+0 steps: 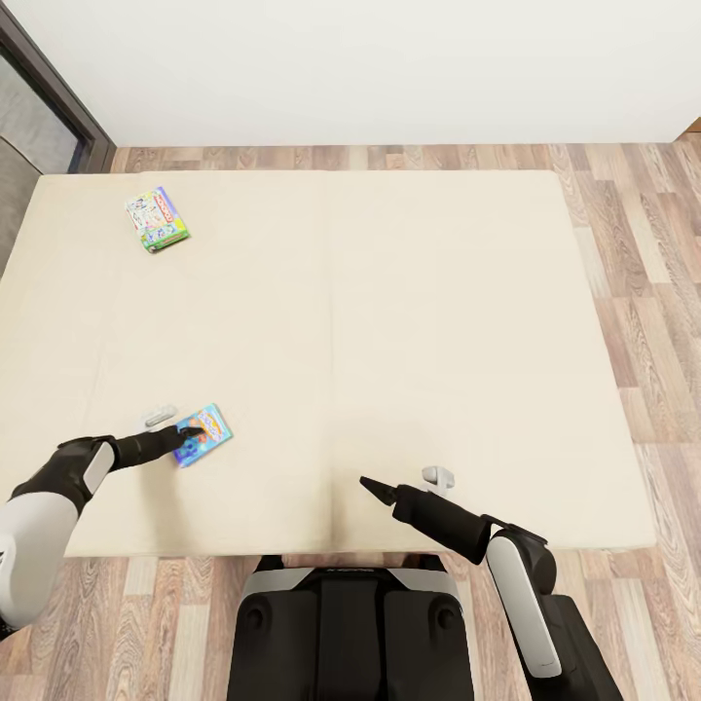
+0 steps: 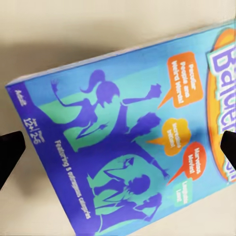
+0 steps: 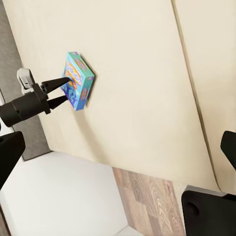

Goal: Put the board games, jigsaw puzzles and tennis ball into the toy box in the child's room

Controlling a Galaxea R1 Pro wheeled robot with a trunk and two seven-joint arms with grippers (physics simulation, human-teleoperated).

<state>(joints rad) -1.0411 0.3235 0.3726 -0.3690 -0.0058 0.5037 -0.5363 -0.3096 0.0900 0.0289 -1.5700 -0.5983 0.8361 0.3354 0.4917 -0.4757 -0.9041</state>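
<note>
1. Beige mattress of the bed (image 1: 409, 321) carries two of the board games; I stand at its near edge and look down over both my arms.
2. My left fingers (image 1: 195, 431) are spread apart and hold nothing yet. The right wrist view shows the two tips (image 3: 61, 91) open, right at the edge of the small blue game box (image 1: 203, 434), which lies flat near the near-left corner of the bed.
3. In the left wrist view the blue cover (image 2: 128, 142) is very close, with one dark fingertip (image 2: 11, 152) on each side of it. I judge that I am lining up so that the box comes between the fingers across its narrow side. Whether a tip already touches the box, I cannot tell.
4. The green-white game box (image 1: 157, 219) lies flat near the far-left corner of the bed, well apart from the blue one. I think it is left for a later reach because it is farther from me.
5. My right fingers (image 1: 368, 484) hang over the near edge of the bed, away from both boxes. They are apart and empty, probably waiting so that they do not disturb the left arm.
6. The box is thin and lies flat on a soft surface, so the tips may push it away instead of closing on it.
</note>
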